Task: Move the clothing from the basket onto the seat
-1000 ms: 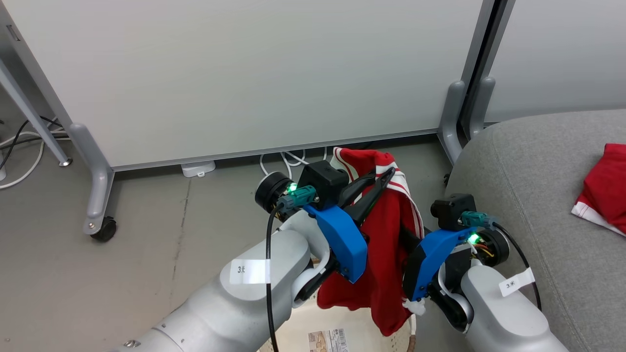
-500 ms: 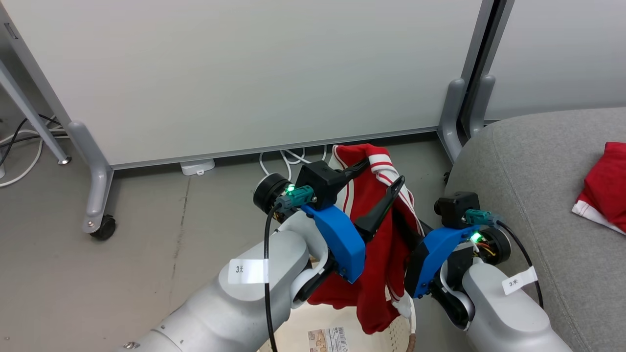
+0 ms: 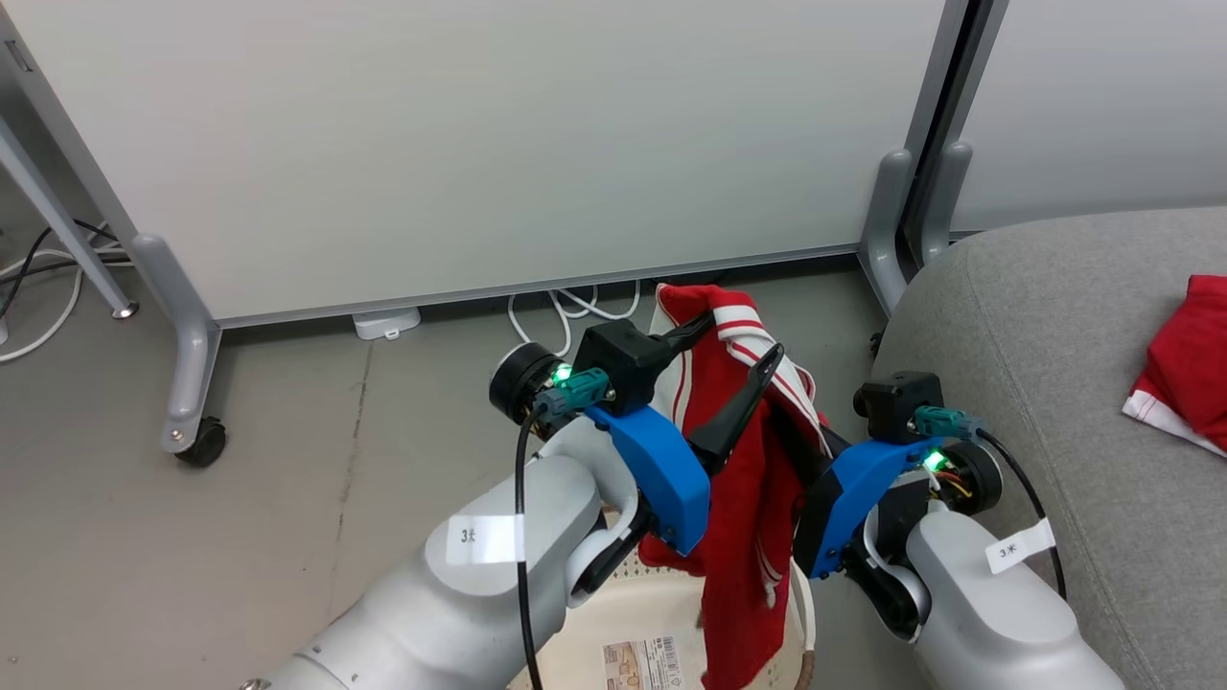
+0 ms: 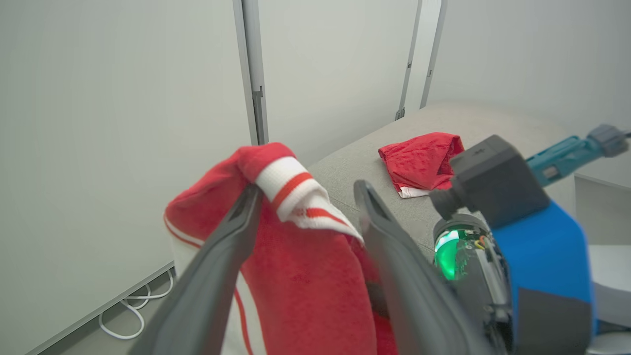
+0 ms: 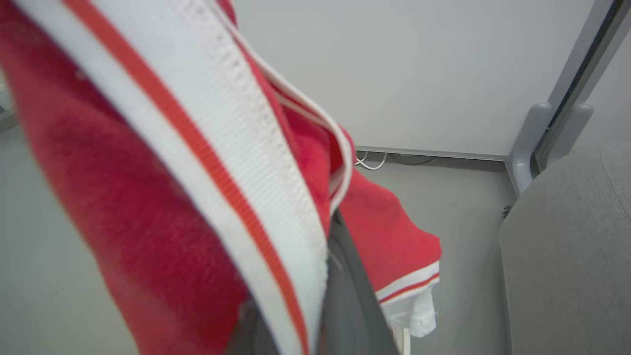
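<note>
Nearest you, at the bottom of the head view: cream-white plastic basket with a brown woven-look rim, a printed label on its floor. Both pale forearms rise over it.

Between them hangs the soft red sports garment with white striped trim — up out of the basket, lower end dangling over the basket's right side. You can't tell if it touches the wall there.

Your right gripper has its fingers closed tight on the cloth. In the right wrist view the white striped band and red fabric drape straight across them.

Your left gripper has its fingers spread wide, clamping nothing. In the left wrist view the garment's striped cuff sits in the gap and cloth lies against one finger.

To your right, just beside the basket: large grey woven-fabric sofa with a rounded corner. On its seat, well apart from the held one, lies a second red garment with a white hem — crumpled.

Further back: grey floor, looped white cables at the foot of the pale grey partition panels, and a black caster under the left metal foot.
</note>
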